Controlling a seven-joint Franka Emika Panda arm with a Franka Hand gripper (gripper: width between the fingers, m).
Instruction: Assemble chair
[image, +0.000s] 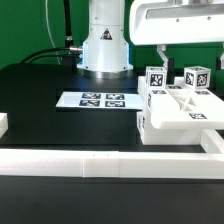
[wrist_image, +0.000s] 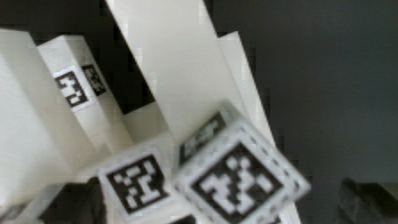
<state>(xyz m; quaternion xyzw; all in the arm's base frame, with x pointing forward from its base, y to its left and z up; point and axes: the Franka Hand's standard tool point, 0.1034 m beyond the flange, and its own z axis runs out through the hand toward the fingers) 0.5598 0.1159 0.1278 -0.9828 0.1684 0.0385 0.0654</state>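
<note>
The white chair parts are clustered at the exterior view's right. The X-braced seat lies flat, with two upright tagged blocks behind it. My gripper hangs just above these blocks. In the wrist view a tagged block fills the space between my dark fingertips, and my gripper stands wide around it with a small gap on one side. Lower, plain white pieces and another tagged piece stand beyond it.
The marker board lies flat on the black table in front of the robot base. A long low white border wall runs along the front, with a short piece at the left edge.
</note>
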